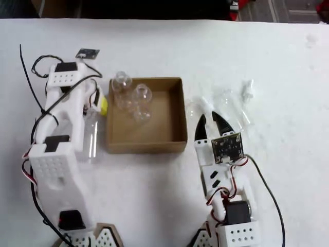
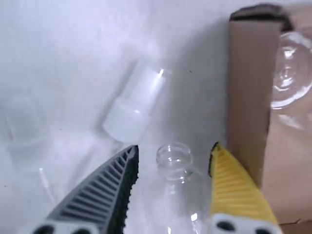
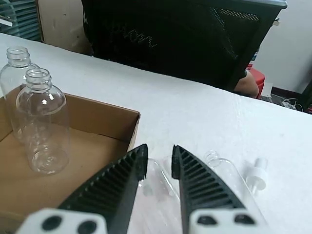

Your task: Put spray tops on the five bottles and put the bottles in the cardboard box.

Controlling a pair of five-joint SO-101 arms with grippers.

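L gripper (image 2: 175,148) sits just beside the box (image 2: 247,97), outside its left wall; jaws wide. Grey finger (image 2: 105,195) is on one side and yellow finger (image 2: 234,190) on the other, w/ the open neck of a lying bottle (image 2: 173,160) between them; gaps show on both sides of the neck, so no grip there; contact lower on the body can't be told. A white spray top (image 2: 132,105) lies on the table (image 2: 58,48) just past that neck, apart from it, not fitted.

R gripper (image 3: 159,150) is over the table just right of the box's right wall; black jaws narrow, only a slim gap, nothing in it, touching nothing. Past its tips a clear bottle (image 3: 229,173) lies on its side, w/ a small top (image 3: 257,178) just beside it, not on it.

Box is mid-table btwn the arms; inside, near bottle (image 3: 44,126) and far bottle (image 3: 14,73) stand upright close together in the back left part, both necks bare.
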